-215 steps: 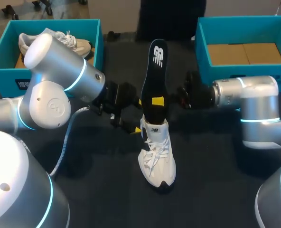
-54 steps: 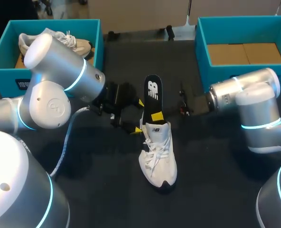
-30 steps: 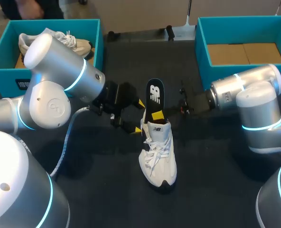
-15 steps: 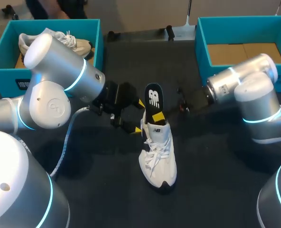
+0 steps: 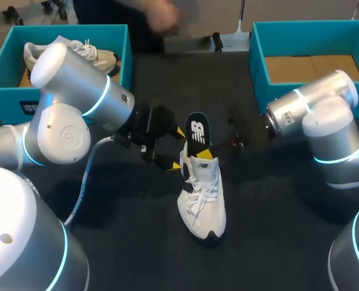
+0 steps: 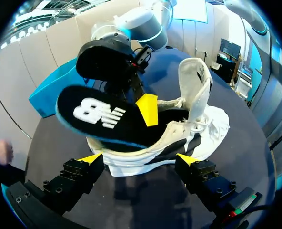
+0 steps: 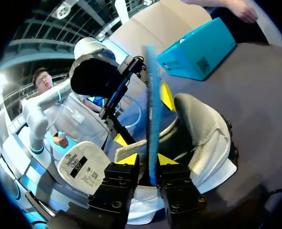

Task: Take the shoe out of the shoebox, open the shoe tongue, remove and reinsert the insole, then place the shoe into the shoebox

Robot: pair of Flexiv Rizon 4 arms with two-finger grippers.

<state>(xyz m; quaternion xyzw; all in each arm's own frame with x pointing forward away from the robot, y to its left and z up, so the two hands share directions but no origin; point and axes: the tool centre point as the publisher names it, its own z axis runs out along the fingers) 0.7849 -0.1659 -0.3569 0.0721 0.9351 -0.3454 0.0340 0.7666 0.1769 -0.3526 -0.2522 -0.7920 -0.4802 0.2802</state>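
Right gripper (image 7: pixel 148 161) slightly open around insole (image 5: pixel 197 129), which sits half inside the white shoe (image 5: pixel 202 194), mid tabletop (image 5: pixel 276 212). Left gripper (image 6: pixel 137 158) released, fingers spread beside shoe's heel.

1. The shoe (image 5: pixel 202 197) is white with white laces and black at the sole.
2. The insole (image 5: pixel 197 132) is black with a white logo and a blue rim.
3. The fingers (image 7: pixel 126 158) are black with yellow tips.
4. The surface (image 5: pixel 276 242) is black.
5. The left box (image 5: pixel 64 27) and the right box (image 5: pixel 258 60) are teal; the right one has a brown floor.
6. The second shoe (image 5: pixel 88 54) is cream-white.
7. The arms (image 5: pixel 64 115) are silver with cyan rings.
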